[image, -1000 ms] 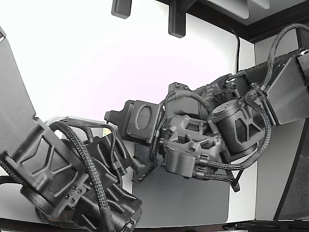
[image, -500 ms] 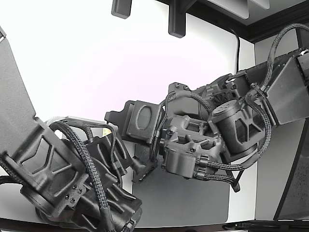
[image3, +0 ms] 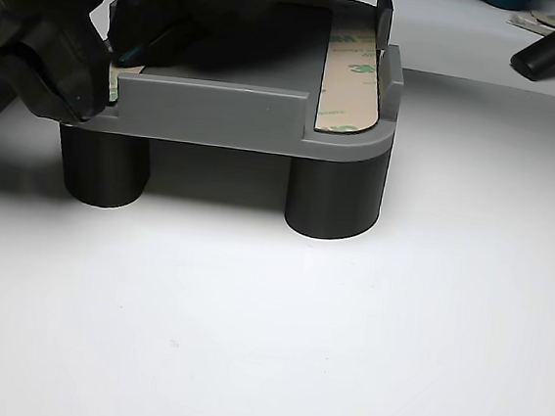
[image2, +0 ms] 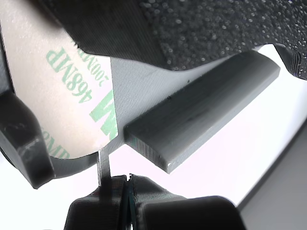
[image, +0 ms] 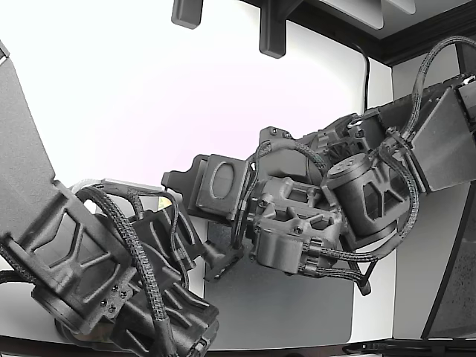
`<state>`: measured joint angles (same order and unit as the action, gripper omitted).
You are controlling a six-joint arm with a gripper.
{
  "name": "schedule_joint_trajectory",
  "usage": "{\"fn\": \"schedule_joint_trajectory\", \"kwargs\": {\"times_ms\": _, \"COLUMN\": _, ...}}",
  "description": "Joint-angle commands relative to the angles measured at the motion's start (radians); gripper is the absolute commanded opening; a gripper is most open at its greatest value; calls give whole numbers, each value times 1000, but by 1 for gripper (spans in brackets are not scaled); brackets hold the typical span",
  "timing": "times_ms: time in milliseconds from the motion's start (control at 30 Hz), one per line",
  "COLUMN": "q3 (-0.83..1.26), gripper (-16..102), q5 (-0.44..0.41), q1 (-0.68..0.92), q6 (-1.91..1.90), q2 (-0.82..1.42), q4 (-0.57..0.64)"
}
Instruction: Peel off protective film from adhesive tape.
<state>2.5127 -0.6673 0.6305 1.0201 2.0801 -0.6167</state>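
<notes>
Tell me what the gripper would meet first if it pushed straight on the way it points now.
Probably the tape's printed protective film on the gray part; the gripper sits at its edge, though depth is unclear.

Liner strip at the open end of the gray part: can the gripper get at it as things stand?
Probably yes. That liner strip lies uncovered on top of the gray part, nothing resting on it. The gripper sits at the opposite end, so it must travel across.

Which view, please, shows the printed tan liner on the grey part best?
The wrist view: the tan printed liner fills it, green lettering legible. The other view shows a strip edge-on atop the grey part; the exterior view hides it behind the arms.
</notes>
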Motion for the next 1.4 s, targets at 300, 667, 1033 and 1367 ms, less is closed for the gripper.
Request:
{"fn": "schedule_joint_trajectory", "kwargs": {"times_ms": 300, "q3": -17, "gripper": -12, "q5": 3, "q1": -2, "q6": -8, "q2": 32, "q4": 2}}
{"fn": "schedule_joint_trajectory", "kwargs": {"times_ms": 667, "q3": -5, "gripper": -12, "q5": 5, "q1": -2, "q6": -14, "q2": 40, "q4": 2}}
{"fn": "schedule_joint_trajectory", "kwargs": {"times_ms": 1033, "q3": -11, "gripper": -12, "q5": 5, "q1": 2, "q6": -15, "q2": 37, "q4": 0}}
{"fn": "schedule_joint_trajectory", "kwargs": {"times_ms": 1367, "q3": -9, "gripper": -12, "q5": 6, "q1": 2, "q6": -21, "q2": 40, "q4": -3}}
